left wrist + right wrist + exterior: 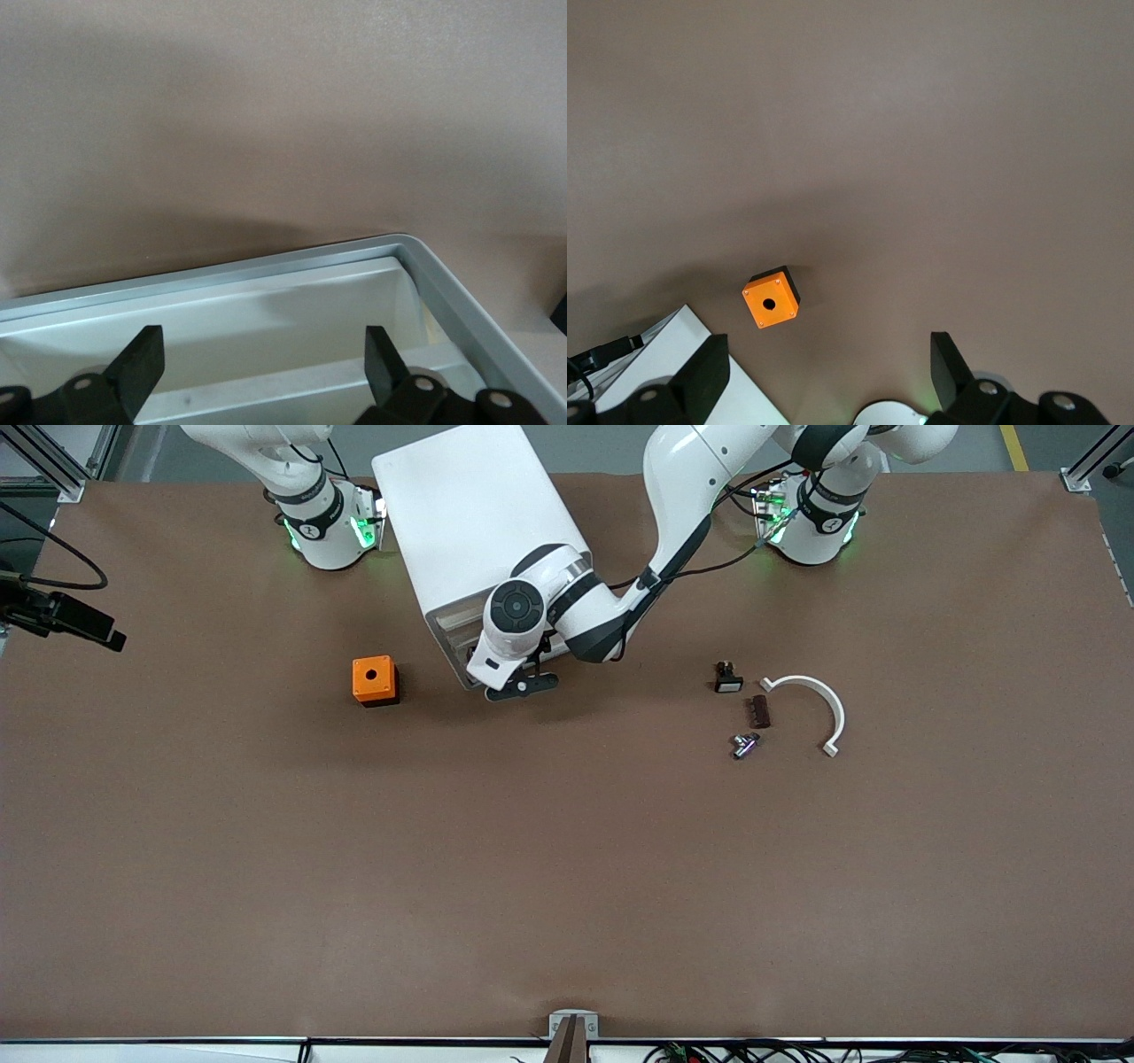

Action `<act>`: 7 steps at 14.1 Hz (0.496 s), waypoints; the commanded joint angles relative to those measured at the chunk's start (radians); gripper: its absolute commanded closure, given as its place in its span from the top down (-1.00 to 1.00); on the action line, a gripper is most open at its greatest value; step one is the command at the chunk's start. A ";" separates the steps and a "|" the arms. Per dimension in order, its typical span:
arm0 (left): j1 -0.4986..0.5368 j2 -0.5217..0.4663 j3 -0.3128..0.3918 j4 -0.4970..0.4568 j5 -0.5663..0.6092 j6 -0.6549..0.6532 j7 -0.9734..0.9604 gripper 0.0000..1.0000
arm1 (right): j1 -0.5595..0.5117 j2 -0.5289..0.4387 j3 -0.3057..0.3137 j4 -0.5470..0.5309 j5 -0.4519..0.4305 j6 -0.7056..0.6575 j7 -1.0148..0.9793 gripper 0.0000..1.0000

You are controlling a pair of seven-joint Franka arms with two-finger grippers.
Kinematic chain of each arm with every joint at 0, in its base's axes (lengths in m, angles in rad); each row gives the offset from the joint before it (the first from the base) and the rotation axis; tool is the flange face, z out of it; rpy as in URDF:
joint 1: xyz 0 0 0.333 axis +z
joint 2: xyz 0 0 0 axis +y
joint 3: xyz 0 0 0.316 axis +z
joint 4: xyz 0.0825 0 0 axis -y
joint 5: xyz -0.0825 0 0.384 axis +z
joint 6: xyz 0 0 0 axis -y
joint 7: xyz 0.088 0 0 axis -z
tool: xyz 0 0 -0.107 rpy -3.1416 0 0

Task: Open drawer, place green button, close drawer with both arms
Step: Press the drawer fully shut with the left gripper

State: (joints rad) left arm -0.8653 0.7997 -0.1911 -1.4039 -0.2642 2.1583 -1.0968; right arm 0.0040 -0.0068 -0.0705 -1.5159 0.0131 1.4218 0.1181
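Observation:
The white cabinet point(461, 522) stands between the two arm bases, its drawer fronts facing the front camera. My left gripper point(523, 685) is low in front of its lowest drawer. In the left wrist view the left gripper point(261, 359) is open and empty, its fingers point(142, 363) over the drawer's white rim point(266, 266) and inner wall. The tiny button point(745, 745) lies on the table toward the left arm's end. My right gripper point(824, 363) is open and empty, high above the table, at the left edge of the front view.
An orange box with a hole point(375, 680) sits beside the cabinet toward the right arm's end; it also shows in the right wrist view point(769, 301). Near the button lie a black white-faced button point(727, 677), a dark brown piece point(758, 711) and a white curved strip point(819, 695).

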 commanded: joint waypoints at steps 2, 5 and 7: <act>0.020 -0.028 -0.025 -0.020 -0.046 0.009 0.046 1.00 | -0.012 -0.024 0.009 -0.010 -0.018 0.032 -0.055 1.00; 0.098 -0.042 -0.004 -0.014 0.014 -0.003 0.124 1.00 | -0.010 -0.021 0.011 -0.006 -0.018 0.035 -0.060 1.00; 0.178 -0.069 0.009 -0.012 0.126 -0.052 0.196 1.00 | -0.010 -0.021 0.011 -0.006 -0.016 0.037 -0.060 1.00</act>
State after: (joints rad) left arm -0.7640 0.7775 -0.1828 -1.3986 -0.2107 2.1578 -0.9680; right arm 0.0038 -0.0103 -0.0708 -1.5148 0.0129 1.4545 0.0718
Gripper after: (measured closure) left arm 0.000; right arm 0.000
